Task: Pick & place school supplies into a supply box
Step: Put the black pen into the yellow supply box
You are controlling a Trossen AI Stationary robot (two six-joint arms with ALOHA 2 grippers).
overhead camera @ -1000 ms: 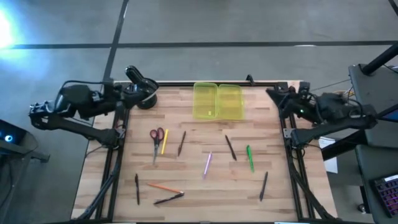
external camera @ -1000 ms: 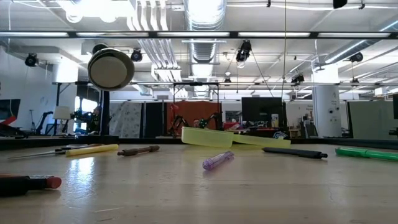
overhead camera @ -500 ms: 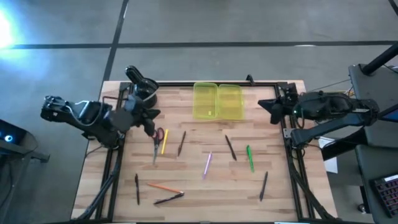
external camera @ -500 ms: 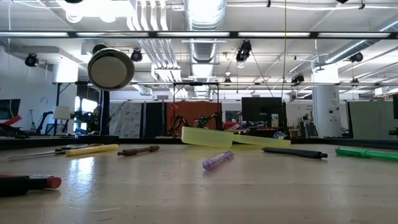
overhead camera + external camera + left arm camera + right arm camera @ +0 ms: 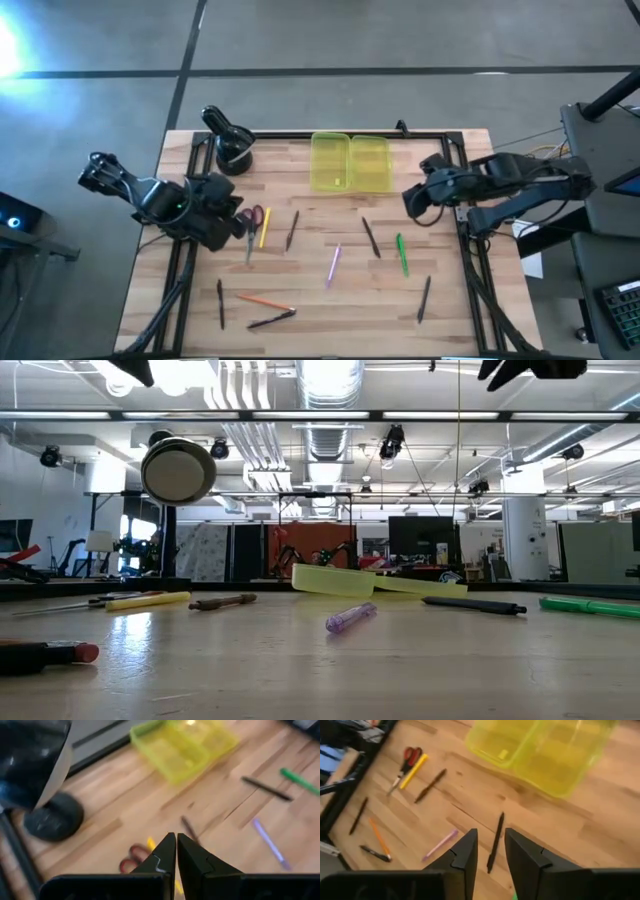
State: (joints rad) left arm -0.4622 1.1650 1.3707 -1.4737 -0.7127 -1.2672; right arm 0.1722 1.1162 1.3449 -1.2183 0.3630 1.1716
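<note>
The supply box (image 5: 350,162), an open translucent yellow case, lies flat by the far edge and shows in the right wrist view (image 5: 545,750). Pens and pencils lie scattered on the wood. The red-handled scissors (image 5: 252,218) lie beside a yellow pencil (image 5: 264,227). My left gripper (image 5: 236,222) hovers shut just left of the scissors, above the table (image 5: 176,851). My right gripper (image 5: 408,200) is open, hovering over the right side above a black pen (image 5: 495,842). The green pen (image 5: 402,254) lies nearer.
A black desk lamp (image 5: 232,152) stands at the far left corner. A brown pen (image 5: 292,230), a pink pen (image 5: 334,263), an orange pencil (image 5: 265,301) and black pens (image 5: 424,298) lie across the middle and near side. Black frame rails (image 5: 470,270) border both sides.
My left gripper has swung from the far left corner toward the near side and in over the table, ending beside the scissors. My right gripper has moved from the right rail mainly toward the near side, over the wood. The supplies and the box have stayed put.
</note>
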